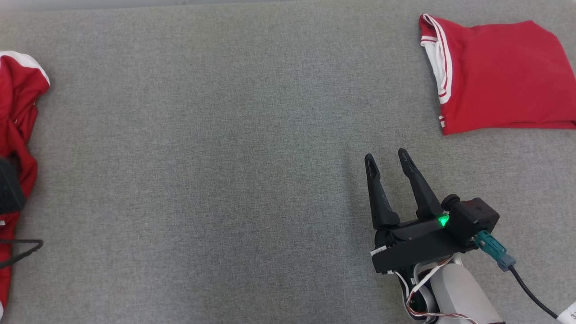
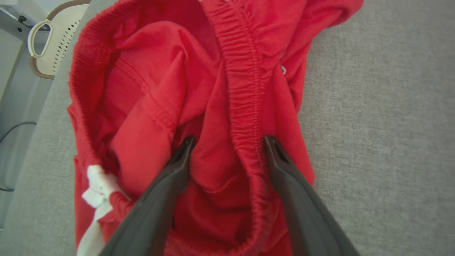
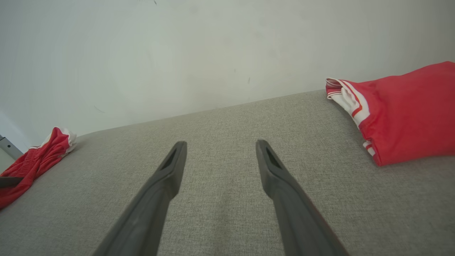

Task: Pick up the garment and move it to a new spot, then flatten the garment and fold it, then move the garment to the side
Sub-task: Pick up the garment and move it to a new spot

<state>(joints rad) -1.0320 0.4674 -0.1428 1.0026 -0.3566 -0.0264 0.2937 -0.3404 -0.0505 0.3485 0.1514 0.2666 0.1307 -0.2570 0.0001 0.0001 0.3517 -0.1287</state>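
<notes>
2 garments: both red with white trim, well apart on the grey worktop point(image 1: 225, 157).
crumpled red garment point(image 2: 149, 89): bunched at the worktop's left edge.
left tool point(image 2: 227, 142): fingers spread wide, tips down in the cloth either side of the elastic waistband point(image 2: 245, 106), not closed on it.
right tool point(image 1: 386, 158): spread wide, empty, above bare worktop.
folded red garment point(image 1: 499, 76): far right.

Lab-like room: grey fabric table point(image 1: 225, 135), plain wall point(image 3: 177, 53)
</notes>
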